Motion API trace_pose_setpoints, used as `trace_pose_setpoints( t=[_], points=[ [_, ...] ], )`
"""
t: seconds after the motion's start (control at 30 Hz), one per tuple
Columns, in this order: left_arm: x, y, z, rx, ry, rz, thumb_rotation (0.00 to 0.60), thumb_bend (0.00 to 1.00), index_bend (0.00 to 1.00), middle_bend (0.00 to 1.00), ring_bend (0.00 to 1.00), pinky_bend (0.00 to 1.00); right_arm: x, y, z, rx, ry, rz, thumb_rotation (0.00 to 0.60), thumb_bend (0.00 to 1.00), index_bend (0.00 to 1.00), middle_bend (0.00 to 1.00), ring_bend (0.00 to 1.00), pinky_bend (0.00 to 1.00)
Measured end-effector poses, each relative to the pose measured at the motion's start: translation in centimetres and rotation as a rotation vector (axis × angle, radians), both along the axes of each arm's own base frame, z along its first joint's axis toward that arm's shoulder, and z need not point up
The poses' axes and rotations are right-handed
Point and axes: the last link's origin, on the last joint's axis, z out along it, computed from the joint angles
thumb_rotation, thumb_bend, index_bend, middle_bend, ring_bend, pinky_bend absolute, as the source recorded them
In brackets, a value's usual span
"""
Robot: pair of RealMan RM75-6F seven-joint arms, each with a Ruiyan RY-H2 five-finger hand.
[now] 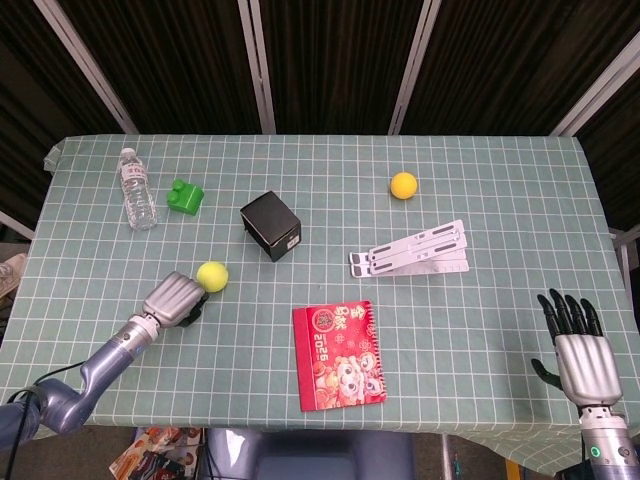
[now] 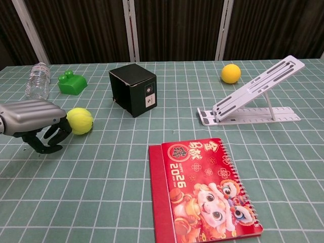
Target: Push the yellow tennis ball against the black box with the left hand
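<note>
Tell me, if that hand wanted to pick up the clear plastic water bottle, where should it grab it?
Probably around the middle of the clear plastic water bottle, fingers coming from above across its round body. It lies on its side on the green checked tablecloth, cap away from the robot, so the long flanks are free.

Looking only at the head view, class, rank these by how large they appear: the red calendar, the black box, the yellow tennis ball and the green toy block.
1. Red calendar
2. Black box
3. Green toy block and yellow tennis ball: these look too alike to rank surely; the block seems barely bigger.
</note>
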Motion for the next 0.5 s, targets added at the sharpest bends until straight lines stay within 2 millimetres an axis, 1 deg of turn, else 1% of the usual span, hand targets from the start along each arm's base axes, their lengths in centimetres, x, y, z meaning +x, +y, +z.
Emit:
trace_pose_setpoints(
  t=[0.1,0.33,0.5],
  points=[
    [0.4,0.1,-0.1,0.003,0.018,-0.009,0.6,0.37,0.71,0.64,0.57,0.76,0.0,0.0,0.1,-0.003,-0.001,0.0,0.6,0.25,0.0,0.0,0.0,0.0],
    [1.4,1.1,-0.4,0.023,0.044,0.026,0.6,0.37,0.71,0.64,0.57,0.76,-0.2,0.0,0.2,-0.009,0.001,-0.005,0.6,0.25,0.0,0.0,0.0,0.0],
    [1.3,1.3,0.2,0.034,0.052,0.052,0.6,0.37,0.71,0.64,0.57,0.76,-0.2,0.1,0.3,-0.017,-0.002,-0.004,0.6,0.25,0.0,0.0,0.0,0.0]
  ],
)
